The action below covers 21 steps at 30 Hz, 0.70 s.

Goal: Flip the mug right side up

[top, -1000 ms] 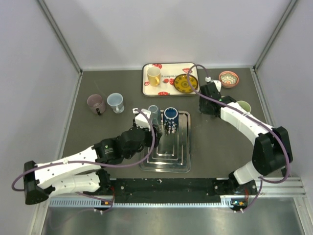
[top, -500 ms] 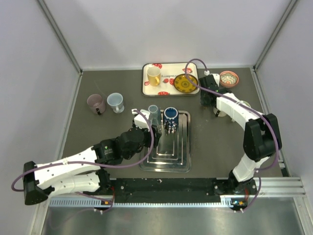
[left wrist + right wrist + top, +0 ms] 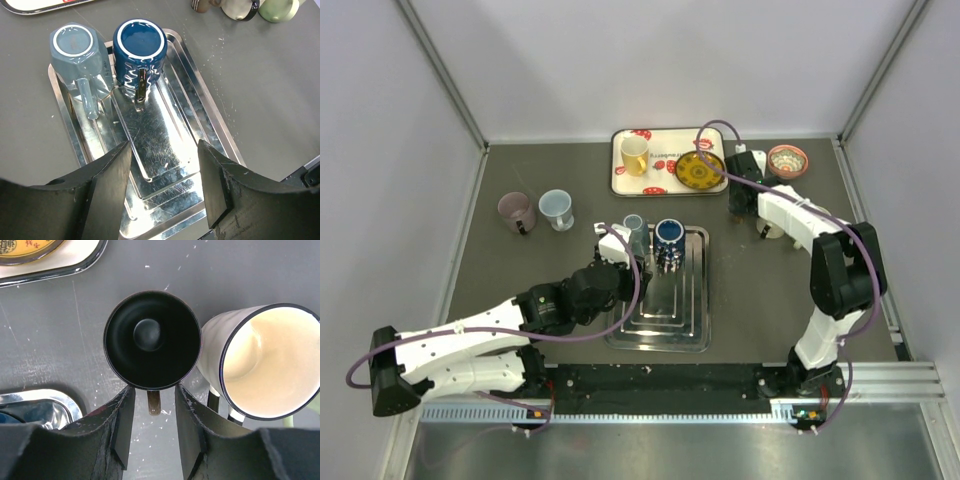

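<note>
Two mugs stand upside down at the far end of the steel tray (image 3: 215, 130): a light blue one (image 3: 80, 50) (image 3: 633, 225) and a dark blue one (image 3: 140, 47) (image 3: 668, 235), handles toward the left wrist camera. My left gripper (image 3: 165, 185) (image 3: 618, 248) is open and empty, hovering over the tray just short of them. My right gripper (image 3: 152, 392) (image 3: 740, 195) is open above a black mug (image 3: 152, 340) that stands mouth up. That mug's handle (image 3: 154, 402) lies between the fingers without touching them.
A white mug (image 3: 265, 360) (image 3: 773, 228) stands right of the black one, with a green mug (image 3: 277, 7) beyond. A flowered tray (image 3: 665, 185) holds a yellow mug (image 3: 635, 155) and a plate (image 3: 700, 170). A small bowl (image 3: 787, 160) sits far right. A purple mug (image 3: 517, 212) and a pale blue mug (image 3: 557, 208) stand left.
My right arm has swung back and to the left, bringing its gripper over the black mug. My left gripper has stayed in about the same place.
</note>
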Each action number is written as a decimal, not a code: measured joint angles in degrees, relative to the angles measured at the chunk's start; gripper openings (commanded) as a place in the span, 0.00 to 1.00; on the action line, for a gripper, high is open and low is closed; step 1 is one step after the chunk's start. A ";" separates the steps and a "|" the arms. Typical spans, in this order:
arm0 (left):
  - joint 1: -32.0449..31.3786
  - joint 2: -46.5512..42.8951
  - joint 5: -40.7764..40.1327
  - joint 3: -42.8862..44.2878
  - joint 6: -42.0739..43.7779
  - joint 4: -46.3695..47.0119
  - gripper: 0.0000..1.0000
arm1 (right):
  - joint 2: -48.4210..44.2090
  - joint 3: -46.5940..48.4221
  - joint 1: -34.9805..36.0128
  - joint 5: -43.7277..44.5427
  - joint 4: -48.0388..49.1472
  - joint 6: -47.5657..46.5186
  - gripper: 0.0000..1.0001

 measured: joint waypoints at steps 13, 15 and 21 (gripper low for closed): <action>0.00 0.04 -0.02 0.00 -0.55 0.02 0.60 | 1.38 0.33 -1.11 -0.92 -0.02 -0.07 0.21; 0.00 0.07 -0.02 0.00 -0.70 0.02 0.60 | 1.42 0.33 -1.11 -1.11 -0.04 -0.09 0.19; 0.00 0.09 0.00 0.00 -0.92 0.02 0.60 | 1.62 0.33 -1.11 -1.46 0.04 -0.35 0.06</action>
